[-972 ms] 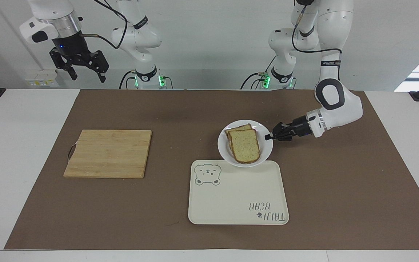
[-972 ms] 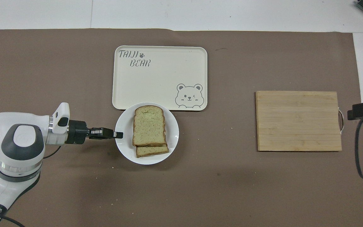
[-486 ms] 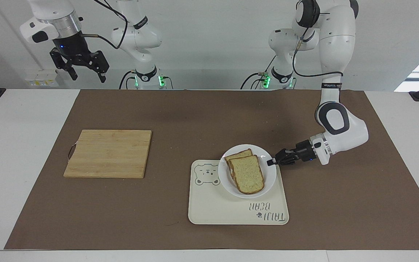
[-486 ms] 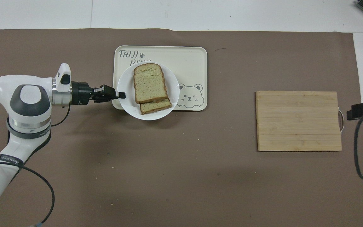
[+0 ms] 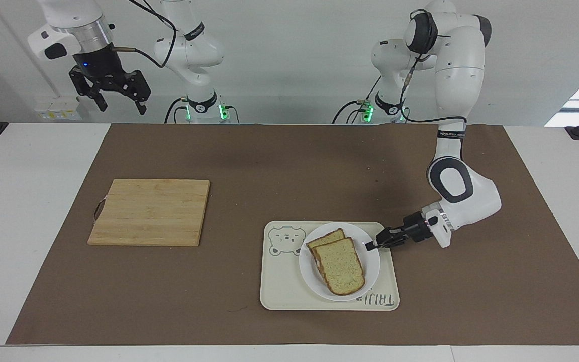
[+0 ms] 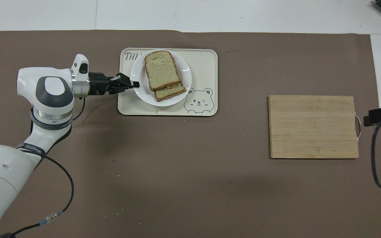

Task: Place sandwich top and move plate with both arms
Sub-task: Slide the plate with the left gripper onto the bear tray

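Plate-moving step in hand: left pincer (image 5: 371, 246) clenched on the rim of the plate (image 5: 372, 264), lower centre of frame on the tray (image 5: 279, 294), sandwich top (image 5: 339, 265) stacked on it; right pincer (image 5: 118, 98) waits spread, upper left; next, probably release.

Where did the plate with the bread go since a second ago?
The left gripper, fingers shut on the plate's rim, carried the plate away from the robots, from the brown mat beside the tray to over the tray. The sandwich top rode along on the slice under it. The right gripper waited, open, in the air, and the cutting board stayed put.
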Controlling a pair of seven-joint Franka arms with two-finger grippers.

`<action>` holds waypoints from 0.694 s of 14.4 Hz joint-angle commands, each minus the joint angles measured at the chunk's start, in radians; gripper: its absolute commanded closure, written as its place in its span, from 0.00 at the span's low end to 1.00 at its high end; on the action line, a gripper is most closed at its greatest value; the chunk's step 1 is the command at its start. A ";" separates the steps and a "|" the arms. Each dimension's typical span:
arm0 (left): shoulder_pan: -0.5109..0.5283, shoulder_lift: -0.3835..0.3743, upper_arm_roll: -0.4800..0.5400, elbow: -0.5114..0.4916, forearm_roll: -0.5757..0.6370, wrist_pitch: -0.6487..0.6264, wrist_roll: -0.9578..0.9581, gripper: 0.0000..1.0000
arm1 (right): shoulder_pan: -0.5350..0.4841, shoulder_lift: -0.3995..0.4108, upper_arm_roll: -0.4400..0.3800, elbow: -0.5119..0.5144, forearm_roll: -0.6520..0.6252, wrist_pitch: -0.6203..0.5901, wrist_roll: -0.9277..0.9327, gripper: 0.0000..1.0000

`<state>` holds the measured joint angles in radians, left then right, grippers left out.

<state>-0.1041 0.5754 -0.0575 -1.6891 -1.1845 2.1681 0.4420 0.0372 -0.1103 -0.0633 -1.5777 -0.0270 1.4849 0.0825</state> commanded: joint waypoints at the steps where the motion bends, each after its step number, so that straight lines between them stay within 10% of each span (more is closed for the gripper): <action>1: -0.049 0.006 0.010 0.020 -0.018 0.059 -0.022 1.00 | -0.013 -0.015 0.006 -0.018 -0.001 0.000 -0.030 0.00; 2: -0.051 0.006 0.010 0.022 -0.009 0.061 -0.029 0.91 | -0.013 -0.015 0.006 -0.018 -0.001 -0.002 -0.030 0.00; 3: -0.051 0.004 0.013 0.019 -0.006 0.062 -0.031 0.19 | -0.013 -0.015 0.006 -0.018 -0.001 0.000 -0.030 0.00; 4: -0.054 0.004 0.015 0.016 0.005 0.070 -0.032 0.00 | -0.013 -0.015 0.006 -0.018 -0.001 0.000 -0.030 0.00; 10: -0.023 -0.032 0.053 0.022 0.141 0.064 -0.049 0.00 | -0.013 -0.016 0.006 -0.019 -0.001 0.000 -0.029 0.00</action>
<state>-0.1256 0.5717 -0.0237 -1.6694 -1.1005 2.2260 0.4248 0.0372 -0.1103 -0.0633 -1.5780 -0.0270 1.4849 0.0825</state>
